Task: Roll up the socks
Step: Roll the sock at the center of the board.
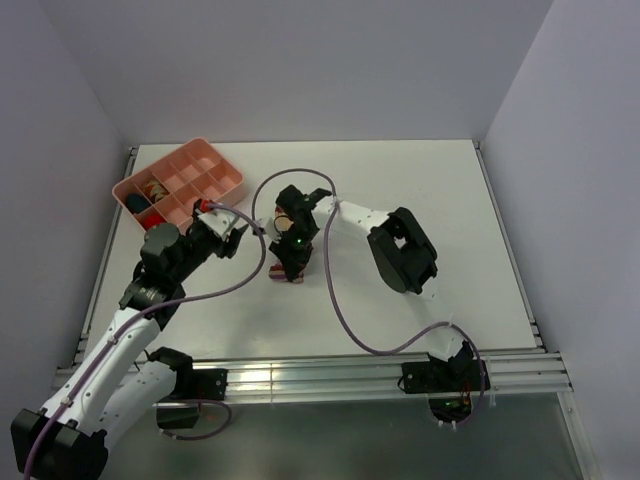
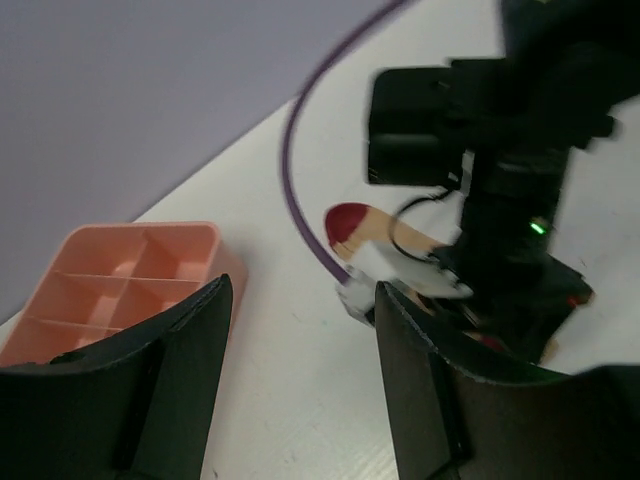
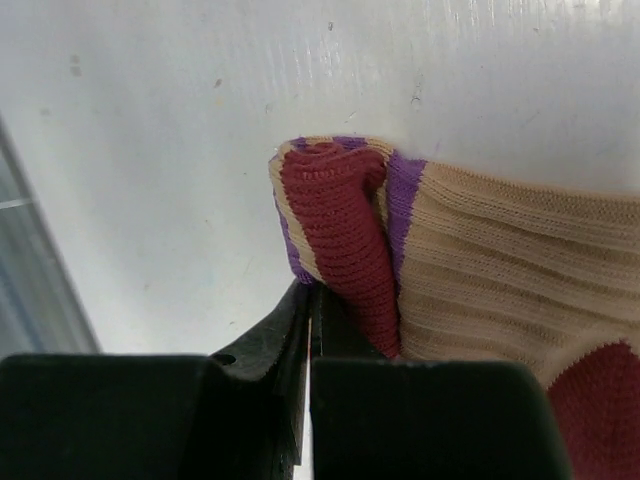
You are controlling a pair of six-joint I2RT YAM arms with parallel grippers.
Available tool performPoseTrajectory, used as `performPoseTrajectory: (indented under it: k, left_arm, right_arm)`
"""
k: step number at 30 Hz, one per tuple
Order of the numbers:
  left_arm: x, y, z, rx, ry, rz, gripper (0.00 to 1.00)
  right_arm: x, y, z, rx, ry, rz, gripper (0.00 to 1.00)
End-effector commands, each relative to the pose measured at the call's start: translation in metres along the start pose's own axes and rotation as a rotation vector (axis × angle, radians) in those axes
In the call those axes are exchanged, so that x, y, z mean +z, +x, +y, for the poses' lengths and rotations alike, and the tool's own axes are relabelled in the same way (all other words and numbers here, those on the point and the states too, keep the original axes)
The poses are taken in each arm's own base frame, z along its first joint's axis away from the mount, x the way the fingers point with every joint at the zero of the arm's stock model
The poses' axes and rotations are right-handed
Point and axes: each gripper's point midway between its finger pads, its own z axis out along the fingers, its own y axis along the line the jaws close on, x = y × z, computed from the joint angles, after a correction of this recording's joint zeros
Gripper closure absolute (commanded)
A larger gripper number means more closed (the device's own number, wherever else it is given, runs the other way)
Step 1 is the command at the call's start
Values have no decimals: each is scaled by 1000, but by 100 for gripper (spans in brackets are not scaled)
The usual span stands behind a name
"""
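The right gripper (image 3: pixel 308 300) has its jaws pressed together at the folded cuff of the tan and dark-red sock (image 3: pixel 500 260); we cannot tell whether any fabric is caught. The sock lies just left of the desk's (image 1: pixel 400 180) middle, mostly hidden under that gripper from above. The left gripper (image 2: pixel 303 300) hangs spread, holding nothing, between the sock and the pink tray (image 2: pixel 225 262) at the far left corner, which holds dark blue, red and tan striped items.
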Motion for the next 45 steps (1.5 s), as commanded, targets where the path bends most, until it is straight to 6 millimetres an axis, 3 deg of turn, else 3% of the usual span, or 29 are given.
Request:
performPoseTrajectory:
  k: [1, 9, 14, 24, 31, 45]
  left_arm:
    - [-4, 5, -41, 70, 196, -29, 37]
    - [2, 78, -129, 145, 486, 161, 37]
    - [12, 104, -150, 206, 547, 195, 39]
    - [32, 136, -180, 283, 641, 232, 41]
    - [40, 149, -182, 347, 671, 279, 42]
    - [30, 179, -196, 356, 768, 426, 45]
  right_arm:
    - [13, 51, 14, 165, -204, 162, 100]
    - [16, 67, -1, 326, -292, 168, 100]
    - [17, 73, -8, 376, -298, 176, 100]
    - [19, 78, -14, 423, -280, 180, 100]
    - [21, 79, -16, 433, -273, 182, 100]
    - [22, 79, -18, 448, -261, 179, 100]
